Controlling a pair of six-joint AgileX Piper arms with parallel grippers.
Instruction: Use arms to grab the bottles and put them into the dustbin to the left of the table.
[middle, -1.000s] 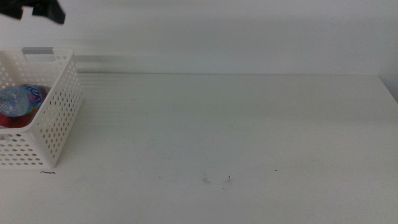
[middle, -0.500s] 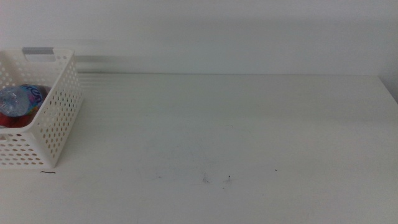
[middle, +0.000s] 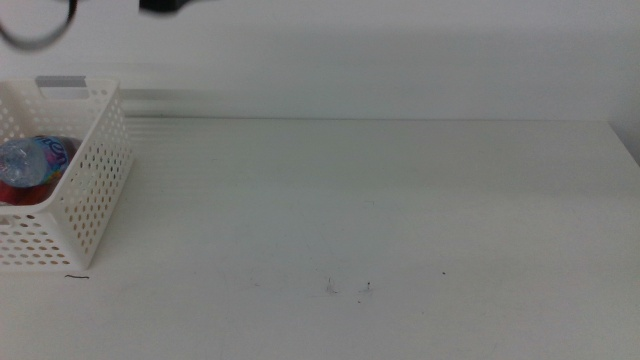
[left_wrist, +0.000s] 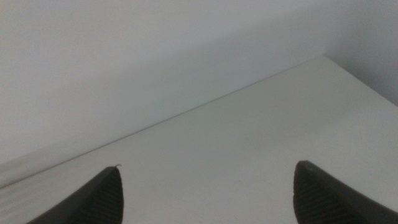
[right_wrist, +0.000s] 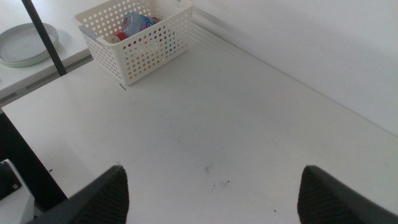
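The dustbin (middle: 95, 190) is a white perforated basket at the table's left edge. Inside it lie a clear water bottle with a blue label (middle: 30, 158) and something red (middle: 15, 192) under it. The right wrist view shows the same dustbin (right_wrist: 146, 53) far off, with the bottle (right_wrist: 135, 22) in it. A blurred dark part of the left arm (middle: 165, 7) and a black cable loop cross the top left corner of the middle view. My left gripper (left_wrist: 208, 167) is open and empty over bare table. My right gripper (right_wrist: 212, 168) hangs open and empty high above the table (right_wrist: 249, 124).
A few dark specks (middle: 368, 288) mark the table near its front edge. Beyond the table's left edge the right wrist view shows a grey plate (right_wrist: 28, 43) on a side surface and a black pole (right_wrist: 46, 40).
A dark arm part at the top left a second ago left the view, and now one shows further right along the top edge with a cable loop. The dustbin and its contents have not moved.
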